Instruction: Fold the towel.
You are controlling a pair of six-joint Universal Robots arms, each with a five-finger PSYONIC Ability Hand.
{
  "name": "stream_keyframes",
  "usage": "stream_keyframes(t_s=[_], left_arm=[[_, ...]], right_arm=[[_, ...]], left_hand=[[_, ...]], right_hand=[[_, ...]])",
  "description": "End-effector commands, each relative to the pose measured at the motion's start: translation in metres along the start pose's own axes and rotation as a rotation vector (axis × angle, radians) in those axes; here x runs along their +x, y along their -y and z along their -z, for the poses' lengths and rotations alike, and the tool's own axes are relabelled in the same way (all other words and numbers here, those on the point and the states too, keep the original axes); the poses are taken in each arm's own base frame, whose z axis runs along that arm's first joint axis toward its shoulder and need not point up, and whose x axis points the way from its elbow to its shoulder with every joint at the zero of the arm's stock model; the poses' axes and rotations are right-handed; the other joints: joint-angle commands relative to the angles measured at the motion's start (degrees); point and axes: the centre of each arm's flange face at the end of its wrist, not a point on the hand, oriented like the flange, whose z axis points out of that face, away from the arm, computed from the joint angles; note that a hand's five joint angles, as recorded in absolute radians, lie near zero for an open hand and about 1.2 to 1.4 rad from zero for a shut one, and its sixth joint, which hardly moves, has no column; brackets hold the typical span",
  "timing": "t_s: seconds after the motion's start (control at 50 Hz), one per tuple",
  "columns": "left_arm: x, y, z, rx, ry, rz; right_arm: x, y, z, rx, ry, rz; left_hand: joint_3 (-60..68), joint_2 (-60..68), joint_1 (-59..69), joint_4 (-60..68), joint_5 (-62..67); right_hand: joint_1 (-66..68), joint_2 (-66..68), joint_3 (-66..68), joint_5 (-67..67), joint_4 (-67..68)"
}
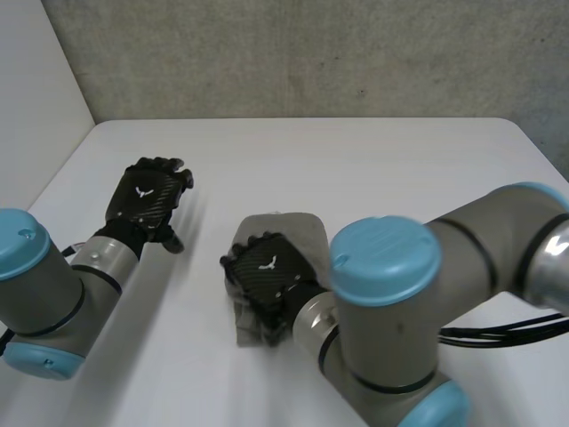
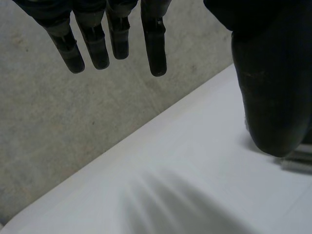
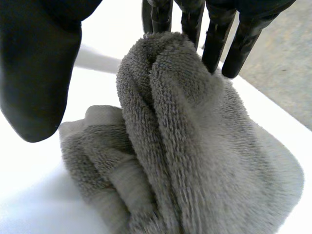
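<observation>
— Left hand [image 1: 147, 197] first, from the head view: it hangs over the white table [image 1: 356, 160], back up, fingers loose, holding nothing.
— And the towel?
— The towel [image 1: 289, 229] is grey and bunched in a heap about mid-table, toward the near side. The right hand [image 1: 265, 269] is over it and covers most of it. Cloth shows beyond the fingertips and beside the wrist.
— Room around it?
— Plenty. Bare table runs from the heap to the far edge, where it meets the grey wall [image 1: 311, 53]. There is a bare strip between the two hands too, and they are well apart. The right arm [image 1: 480, 240] comes in across the near right side.
— Left wrist view?
— The left hand's fingers [image 2: 155, 48] are straight, slightly spread. The thumb [image 2: 273, 87] is off to one side with a wide gap between. Past the fingertips the table edge runs slantwise against the wall.
— Right wrist view?
— The towel lies under the palm, thick pile, rumpled. One tall ridge rises to the fingers [image 3: 213, 41], which are straight and near its crest. The thumb [image 3: 39, 73] stands clear of the cloth, with white table below it. So the hand is spread wide and moving over the towel, not clamped. A lower fold with a flat hem band lies nearer the thumb.
— What does the wrist give that the head view can't?
— The thumb's gap and the ridge; from above, the hand's back covers both. The head view gives the far edge and the spacing of the hands.
</observation>
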Motion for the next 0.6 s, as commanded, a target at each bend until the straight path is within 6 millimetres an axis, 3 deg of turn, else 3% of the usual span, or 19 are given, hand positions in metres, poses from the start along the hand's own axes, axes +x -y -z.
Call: stream_keyframes(t_s=[0.02, 0.06, 0.1, 0.18, 0.36, 0.6], left_arm=[[0.021, 0.016, -0.002, 0.064, -0.057, -0.007], [0.027, 0.020, -0.002, 0.080, -0.073, -0.008], [0.034, 0.026, -0.002, 0.097, -0.091, -0.002], [0.049, 0.037, -0.003, 0.129, -0.135, 0.056], [0.073, 0.029, -0.003, 0.097, -0.209, 0.220], [0.085, -0.005, 0.002, -0.012, -0.233, 0.242]], right_arm=[[0.031, 0.006, 0.015, 0.009, -0.066, -0.028], [0.043, 0.004, 0.016, 0.003, -0.096, -0.041], [0.068, 0.001, 0.019, -0.006, -0.159, -0.064], [0.090, -0.006, 0.020, -0.017, -0.217, -0.117], [0.132, -0.038, 0.012, 0.008, -0.297, -0.356], [0.122, -0.062, -0.003, -0.031, -0.200, -0.469]], left_hand=[[-3.95, -3.37, -4.48, -4.13, -2.56], [-3.95, -3.37, -4.48, -4.13, -2.56], [-3.78, -3.20, -4.31, -3.96, -2.39], [-3.45, -2.86, -3.98, -3.63, -2.06], [-2.60, -2.02, -3.13, -2.79, -1.21], [-2.43, -1.85, -2.97, -2.62, -1.04]], right_hand=[[-4.72, -5.42, -5.23, -3.47, -5.29], [-4.72, -5.42, -5.23, -3.47, -5.29], [-4.72, -5.42, -5.23, -3.47, -5.29], [-4.72, -5.42, -5.23, -3.47, -5.29], [-4.72, -5.42, -5.23, -3.47, -5.29], [-4.72, -5.42, -5.23, -3.47, -5.29]])
